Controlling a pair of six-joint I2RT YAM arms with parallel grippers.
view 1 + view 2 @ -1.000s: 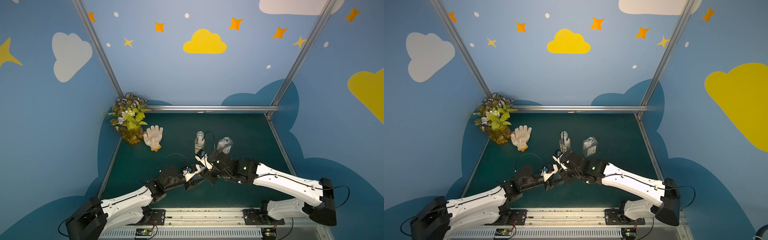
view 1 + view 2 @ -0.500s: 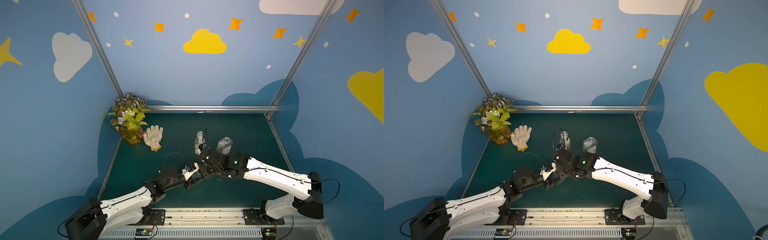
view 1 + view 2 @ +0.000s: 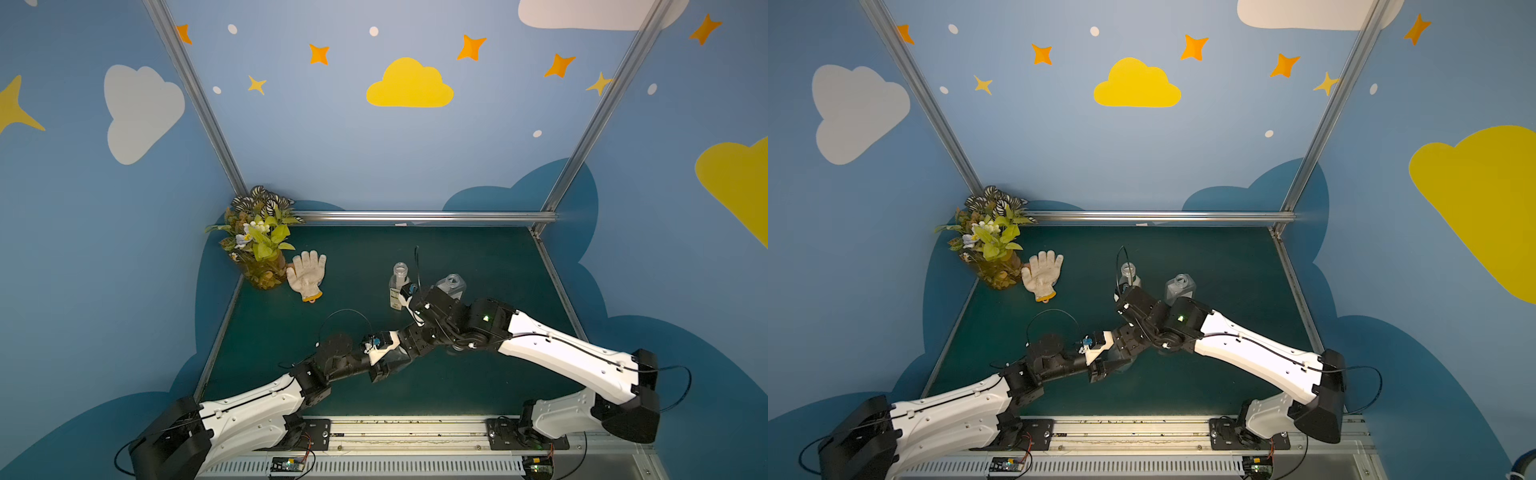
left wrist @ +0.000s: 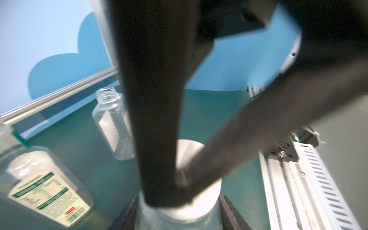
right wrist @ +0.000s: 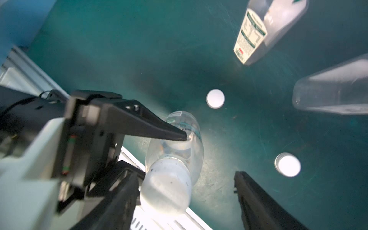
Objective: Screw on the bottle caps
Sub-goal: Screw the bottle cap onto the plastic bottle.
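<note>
the left gripper point(image 5: 162, 153) is clamped on the round bottle point(image 5: 187, 125), which sits a little toward 6 o'clock from the middle of the green mat point(image 3: 478, 257). a white cap point(image 5: 165, 191) sits on the bottle's neck (how far it is threaded on cannot be told). the right gripper point(image 5: 187, 174) is over that cap from above with its jaws spread. one finger is close against the cap's side and the other stands clear, so it grips nothing. a loose cap point(image 5: 215, 98) and a second cap point(image 5: 287, 164) lie flat on the mat near the held bottle, apart from each other. at 12 o'clock from the held bottle the slim labelled bottle point(image 3: 398, 286) stands upright with an open neck. at 1 o'clock stands the flat-sided bottle point(image 3: 451, 284), also uncapped. a plant point(image 3: 259, 237) fills the 10 o'clock corner, with a glove point(image 3: 306, 274) just beside it.
</note>
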